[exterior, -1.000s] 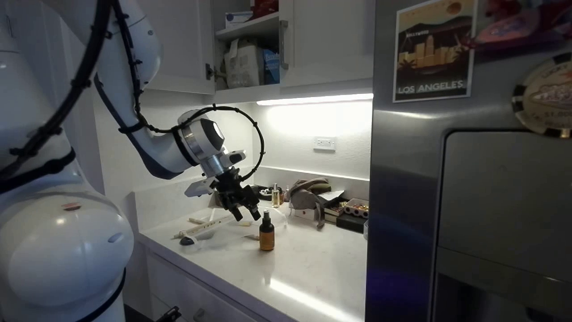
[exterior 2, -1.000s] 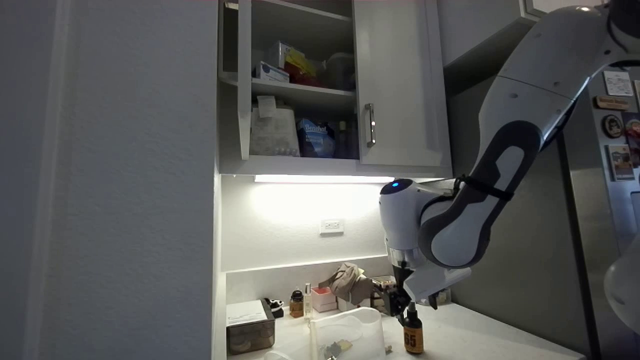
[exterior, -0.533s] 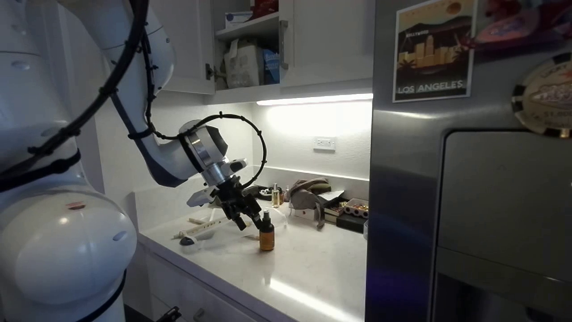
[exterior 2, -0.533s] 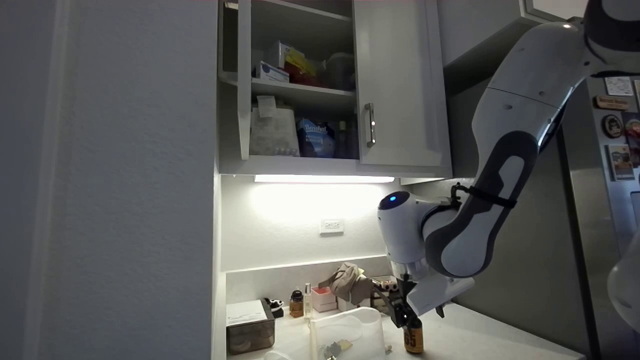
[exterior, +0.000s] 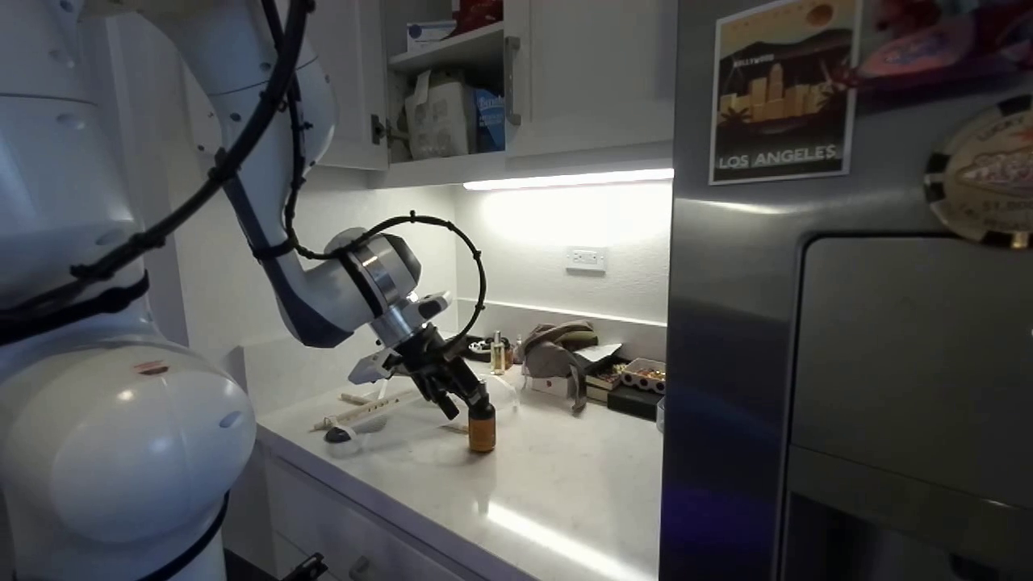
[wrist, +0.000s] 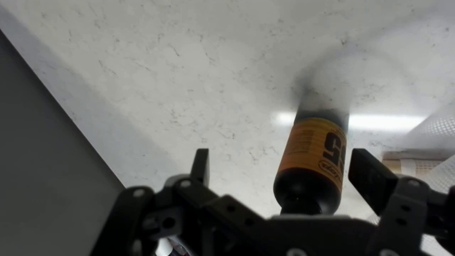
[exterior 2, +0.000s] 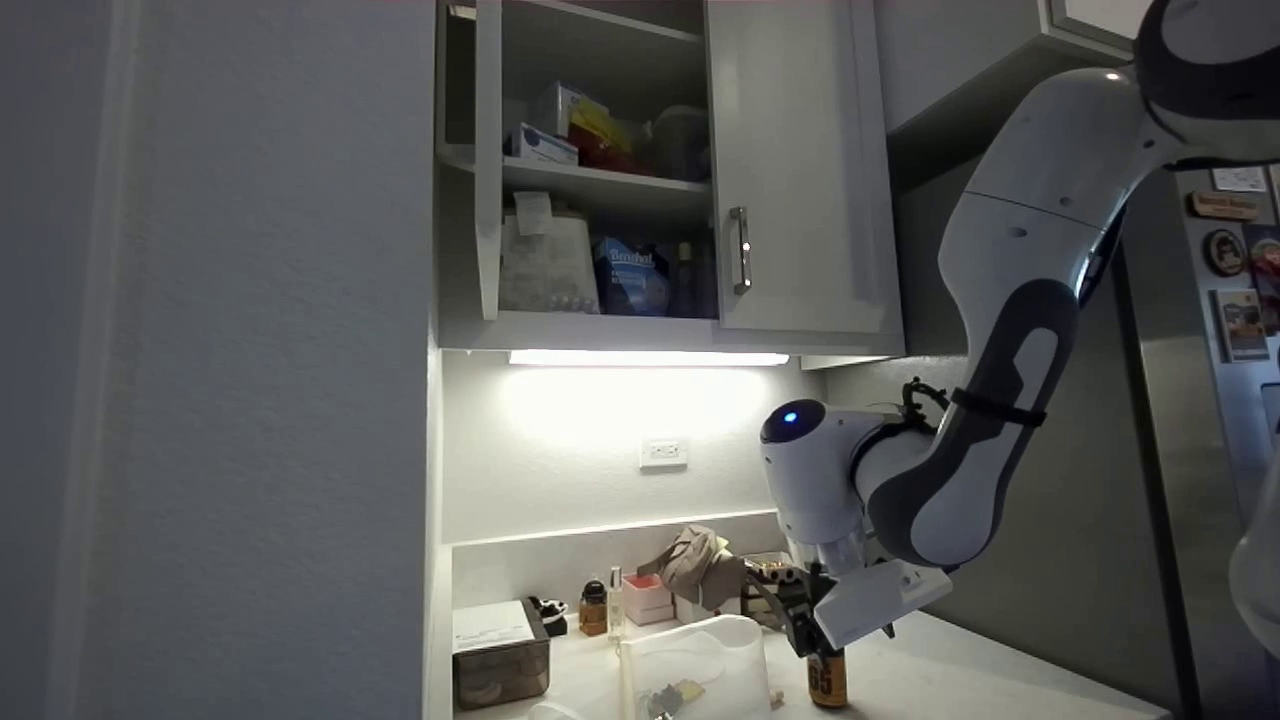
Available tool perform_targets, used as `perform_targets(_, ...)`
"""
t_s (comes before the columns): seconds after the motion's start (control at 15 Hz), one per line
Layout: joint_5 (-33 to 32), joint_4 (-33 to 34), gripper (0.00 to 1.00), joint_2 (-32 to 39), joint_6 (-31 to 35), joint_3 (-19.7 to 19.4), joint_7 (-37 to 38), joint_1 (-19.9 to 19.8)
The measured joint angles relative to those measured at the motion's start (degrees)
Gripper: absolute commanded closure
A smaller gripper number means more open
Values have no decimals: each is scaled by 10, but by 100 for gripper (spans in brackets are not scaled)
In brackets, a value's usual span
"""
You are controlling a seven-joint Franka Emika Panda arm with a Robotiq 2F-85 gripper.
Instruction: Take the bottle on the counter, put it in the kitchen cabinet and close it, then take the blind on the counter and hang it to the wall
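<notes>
The amber bottle [exterior: 482,432] with its orange label stands upright on the white counter [exterior: 549,492]. My gripper [wrist: 280,156] is open around it, pointing down at a slant. In the wrist view the bottle [wrist: 312,153] lies between the fingers, much closer to the right one, with a wide gap on the left; its top is hidden behind the gripper body. The pale translucent blind [exterior 2: 700,665] rests on the counter beside the bottle. Above, the kitchen cabinet [exterior 2: 805,180] has its left door [exterior 2: 488,160] swung open. The white wall [exterior 2: 560,430] carries an outlet plate.
Along the back of the counter are a grey cloth bag [exterior: 557,351], small bottles [exterior 2: 593,607], boxes [exterior: 637,401] and a dark tray [exterior 2: 502,670]. A steel fridge [exterior: 734,323] borders the counter. Boxes and packets [exterior 2: 632,278] fill part of the cabinet shelves.
The arm has come down and forward, bringing the open gripper from above the bottle to around its upper part. The bottle, blind and cabinet door have stayed in place.
</notes>
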Motion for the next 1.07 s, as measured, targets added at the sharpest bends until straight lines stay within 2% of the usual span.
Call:
perform_targets(0.33, -81, -3, 0, 20, 53, -22, 77, -13)
perform_targets(0.67, -228, -16, 0, 26, 140, -70, 151, -58)
perform_targets(1.07, -394, -19, 0, 28, 263, -140, 198, -104)
